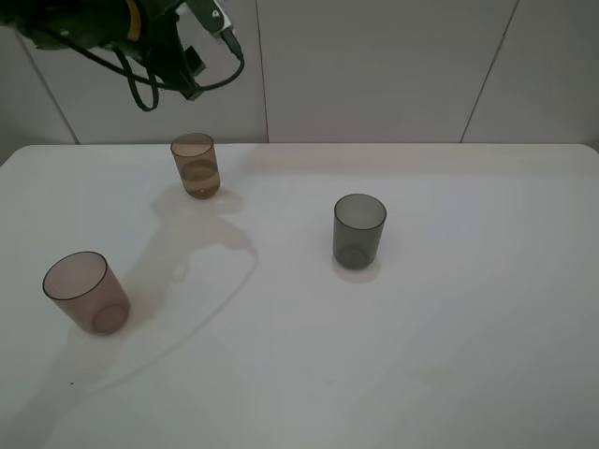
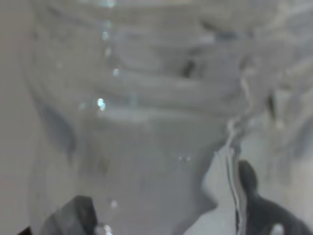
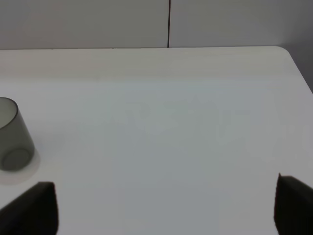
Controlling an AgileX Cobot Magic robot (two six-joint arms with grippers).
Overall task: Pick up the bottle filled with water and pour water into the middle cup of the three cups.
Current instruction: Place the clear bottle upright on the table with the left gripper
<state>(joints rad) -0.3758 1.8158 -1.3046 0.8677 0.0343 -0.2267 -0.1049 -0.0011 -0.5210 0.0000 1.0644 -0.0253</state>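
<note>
Now: bottle gripped high at the far left

Up close in the left wrist view, the clear bottle (image 2: 146, 122) fills the frame, with the left jaws clamped on it. The left arm (image 1: 140, 37) hangs high over the far left of the table (image 1: 468, 327), near the amber cup (image 1: 195, 166). The pink cup (image 1: 84, 292) stands near left and the grey cup (image 1: 359, 231) about mid-table, all well apart. The right jaws gape wide, holding nothing.
</note>
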